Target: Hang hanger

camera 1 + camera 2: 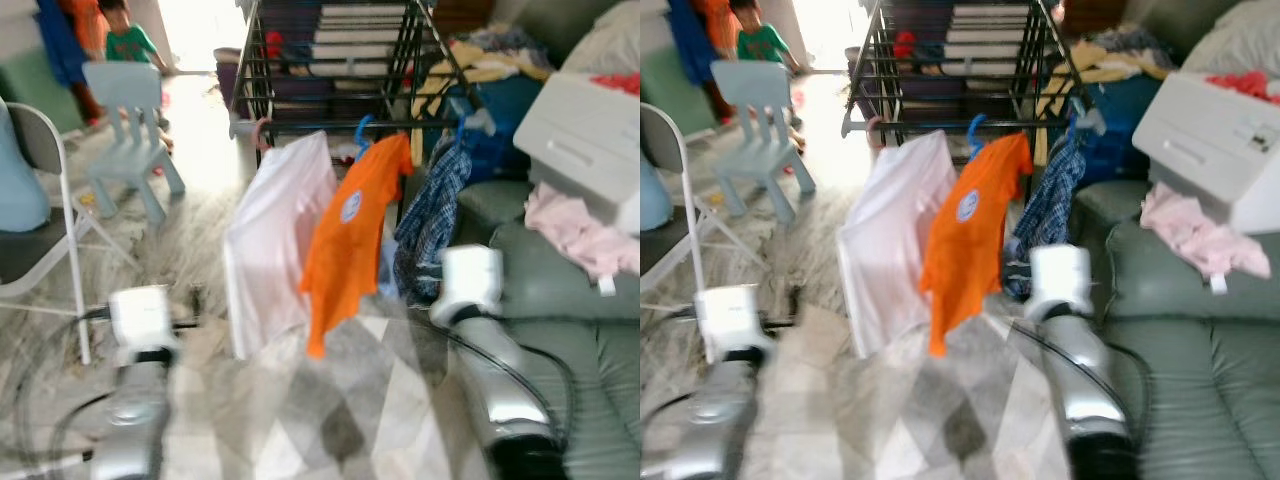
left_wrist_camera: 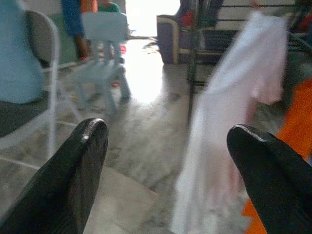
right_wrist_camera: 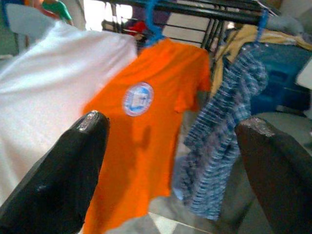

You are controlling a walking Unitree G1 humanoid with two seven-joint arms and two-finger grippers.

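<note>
Hanging on a blue hanger (image 3: 155, 30) from the black drying rack (image 1: 330, 60), an orange shirt (image 1: 350, 235) sits between white (image 1: 275, 240) and plaid (image 1: 430, 215) garments; our left tool (image 2: 165, 161) and right tool (image 3: 170, 161) gape empty, head views blurred.

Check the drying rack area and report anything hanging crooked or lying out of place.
The three garments hang slanted rather than straight: the white shirt, orange T-shirt and blue plaid shirt all swing leftward off the black drying rack. On the green sofa, a pink cloth lies crumpled beside a white bin.
</note>
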